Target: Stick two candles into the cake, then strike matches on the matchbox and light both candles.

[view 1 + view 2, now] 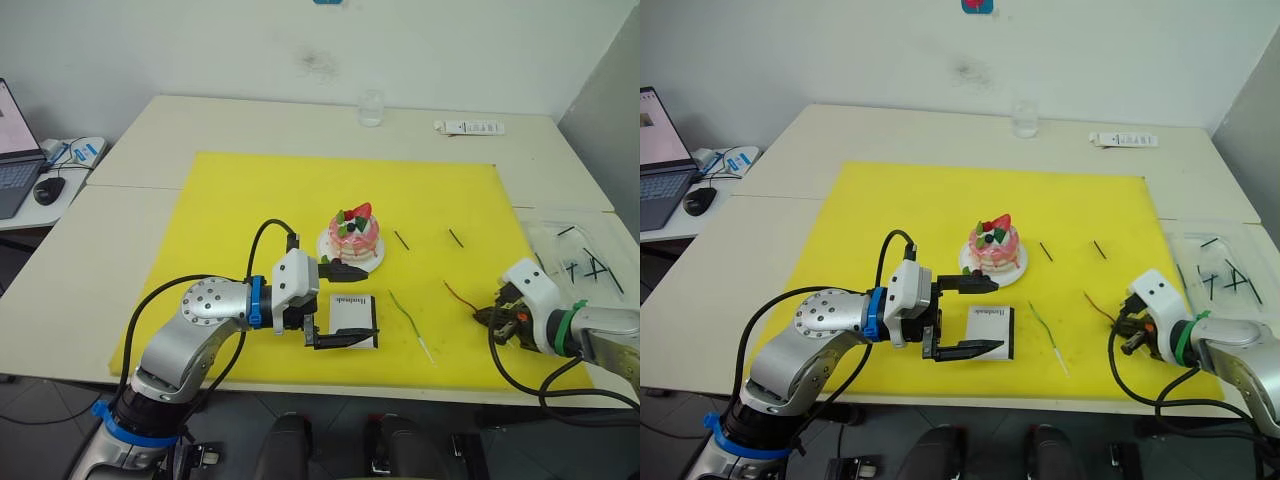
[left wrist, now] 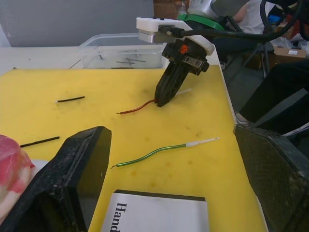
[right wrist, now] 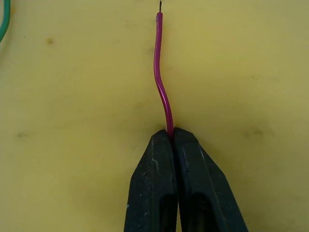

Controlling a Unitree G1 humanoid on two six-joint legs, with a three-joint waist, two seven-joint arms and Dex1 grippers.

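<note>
Right gripper: the right gripper sits low at the near right edge of the yellow mat, its two black fingers pressed together partway along the red-brown candle.
Red-brown candle: pinched partway along, white end behind the fingers; the red part runs out along the mat toward the cake, wavy, with a small dark wick tip at the free end.
Left gripper: the left gripper is at the near middle of the mat, jaws wide apart and holding nothing; one finger lies along the near edge of the matchbox, the other reaches toward the cake plate.
Matchbox: the matchbox lies flat on the mat between the spread fingers, just in front of the cake.
Green candle: the green candle lies loose on the mat between the matchbox and the right gripper, white end toward the near edge.
Cake: the cake stands on its white plate near the mat's centre, no candle in it.
Matches: two matches lie on the mat to the right of the cake, apart from each other.
Clear tray: a clear tray off the mat's right edge holds more dark sticks.
Glass: a glass stands on the table beyond the mat.
</note>
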